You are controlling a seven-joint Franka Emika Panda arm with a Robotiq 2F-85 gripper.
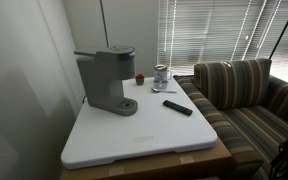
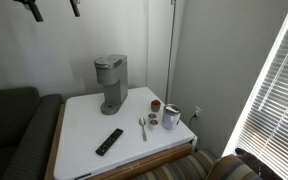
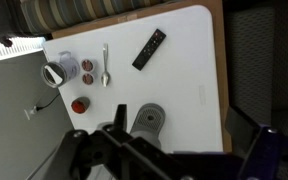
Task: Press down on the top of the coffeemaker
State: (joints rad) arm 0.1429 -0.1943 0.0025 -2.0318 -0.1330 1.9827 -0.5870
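Note:
The tall grey coffeemaker stands at the back of the white table, and it shows in both exterior views. Its flat grey top has a thin lip sticking out to one side, and it also shows in an exterior view. My gripper hangs high above the table, at the front of the machine. In the wrist view the gripper is open and empty. The machine's round drip base shows far below between the fingers.
A black remote, a spoon, a small metal mug and small red pods lie on the table. A striped sofa stands beside the table. Window blinds are behind, and a wall is close behind the machine.

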